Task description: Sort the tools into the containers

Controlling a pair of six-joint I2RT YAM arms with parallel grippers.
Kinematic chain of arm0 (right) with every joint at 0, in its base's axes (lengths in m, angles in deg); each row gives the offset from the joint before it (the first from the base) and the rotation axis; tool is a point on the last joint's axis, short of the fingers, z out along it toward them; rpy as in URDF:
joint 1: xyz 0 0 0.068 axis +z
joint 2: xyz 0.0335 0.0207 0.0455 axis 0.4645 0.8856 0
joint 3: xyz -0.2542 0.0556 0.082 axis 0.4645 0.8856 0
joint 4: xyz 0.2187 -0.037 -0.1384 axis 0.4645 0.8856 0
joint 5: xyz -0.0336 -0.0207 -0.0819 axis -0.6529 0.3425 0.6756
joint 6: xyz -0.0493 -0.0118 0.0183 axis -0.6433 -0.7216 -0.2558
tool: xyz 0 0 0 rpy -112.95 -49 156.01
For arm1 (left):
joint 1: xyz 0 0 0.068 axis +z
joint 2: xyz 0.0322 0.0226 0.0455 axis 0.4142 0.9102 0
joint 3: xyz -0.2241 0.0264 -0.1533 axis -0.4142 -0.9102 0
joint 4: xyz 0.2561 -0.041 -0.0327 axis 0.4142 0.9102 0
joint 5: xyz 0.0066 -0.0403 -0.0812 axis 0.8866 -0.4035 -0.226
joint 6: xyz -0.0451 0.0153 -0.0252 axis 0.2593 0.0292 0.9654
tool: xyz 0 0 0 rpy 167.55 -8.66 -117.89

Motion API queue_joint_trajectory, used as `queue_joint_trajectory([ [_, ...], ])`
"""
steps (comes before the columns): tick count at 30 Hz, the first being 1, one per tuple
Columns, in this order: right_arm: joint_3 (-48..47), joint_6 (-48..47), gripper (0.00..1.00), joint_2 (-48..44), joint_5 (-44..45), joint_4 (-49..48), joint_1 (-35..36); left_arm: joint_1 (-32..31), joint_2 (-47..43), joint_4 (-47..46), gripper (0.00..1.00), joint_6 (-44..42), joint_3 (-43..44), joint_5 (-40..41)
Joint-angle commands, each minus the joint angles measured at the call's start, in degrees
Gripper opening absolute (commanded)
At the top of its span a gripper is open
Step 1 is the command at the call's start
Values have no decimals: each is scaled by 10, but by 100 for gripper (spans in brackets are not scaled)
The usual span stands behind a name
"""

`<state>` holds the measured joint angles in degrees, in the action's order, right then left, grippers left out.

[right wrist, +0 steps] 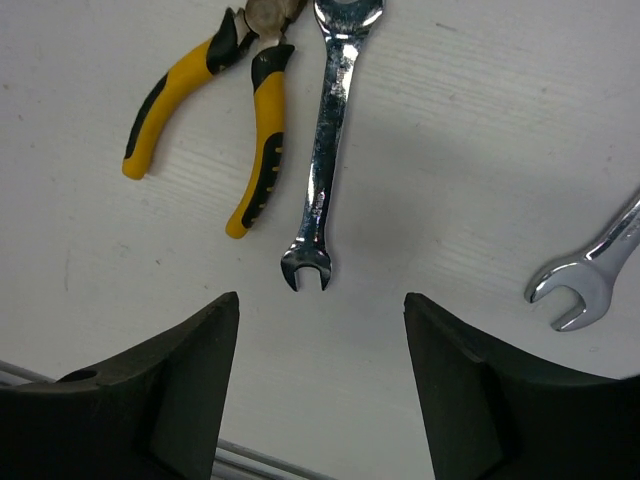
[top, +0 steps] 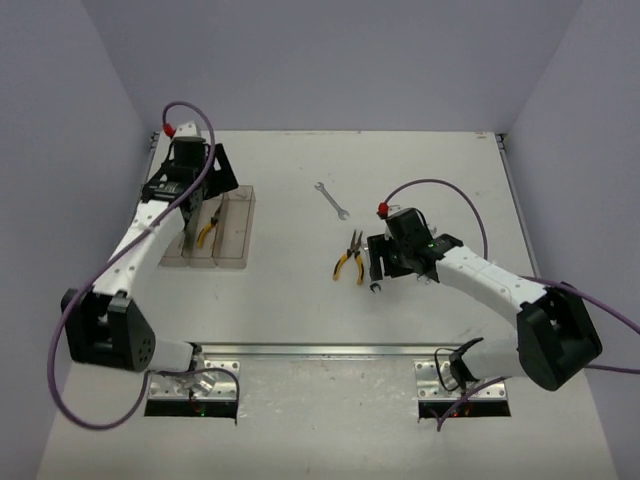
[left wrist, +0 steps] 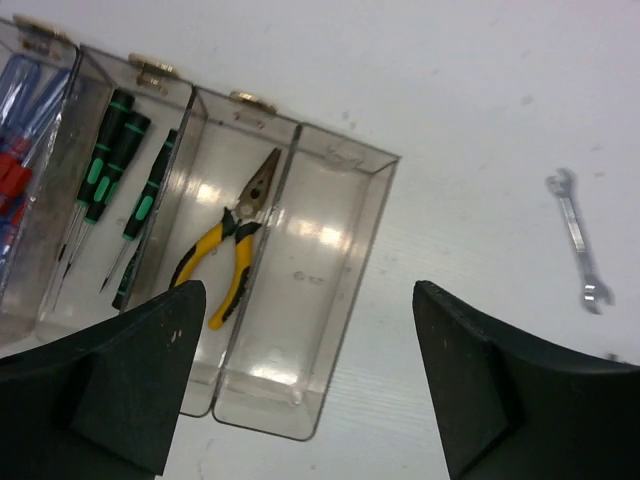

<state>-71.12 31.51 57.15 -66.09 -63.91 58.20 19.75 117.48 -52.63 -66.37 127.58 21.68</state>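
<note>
The containers (left wrist: 310,290) are four clear bins in a row, also seen under the left arm (top: 238,232). The leftmost holds blue and red screwdrivers (left wrist: 18,140), the second green/black screwdrivers (left wrist: 108,175), and the third yellow pliers (left wrist: 228,255). The fourth bin holds nothing. My left gripper (left wrist: 310,385) hovers open above the bins' far end. On the table lie yellow pliers (right wrist: 258,130) and, beside them, a silver wrench (right wrist: 326,150). My right gripper (right wrist: 320,385) hangs open just short of that wrench's open end, nothing between its fingers. A second wrench (right wrist: 590,270) lies to its right.
Another wrench (top: 331,199) lies alone at mid-table, also in the left wrist view (left wrist: 577,235). The table's pliers (top: 349,262) sit just left of the right gripper (top: 380,262). The left gripper (top: 198,200) is over the bins' back half.
</note>
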Motion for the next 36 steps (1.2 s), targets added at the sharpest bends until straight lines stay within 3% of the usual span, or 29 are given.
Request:
queue_joint_trajectory([
  [1,-37,36,62,53,-13,-16,2,-11,-156,-33,88,9,-65,-4],
  [3,-52,61,52,82,-13,-24,7,-13,-220,-36,100,4,-106,-29],
  [8,-105,84,47,151,39,-5,32,-14,-345,-68,100,-3,-236,-79],
  [12,-144,97,46,201,59,16,50,-14,-395,-64,100,-8,-285,-101],
  [19,-207,123,40,285,97,58,66,-13,-407,-81,100,-15,-302,-137],
  [27,-206,129,20,336,90,59,71,-14,-420,-88,100,-20,-309,-168],
  [33,-219,122,0,342,83,64,74,-13,-410,-92,100,-16,-310,-207],
  [36,-217,110,0,308,82,47,81,-13,-407,-113,100,-1,-316,-256],
])
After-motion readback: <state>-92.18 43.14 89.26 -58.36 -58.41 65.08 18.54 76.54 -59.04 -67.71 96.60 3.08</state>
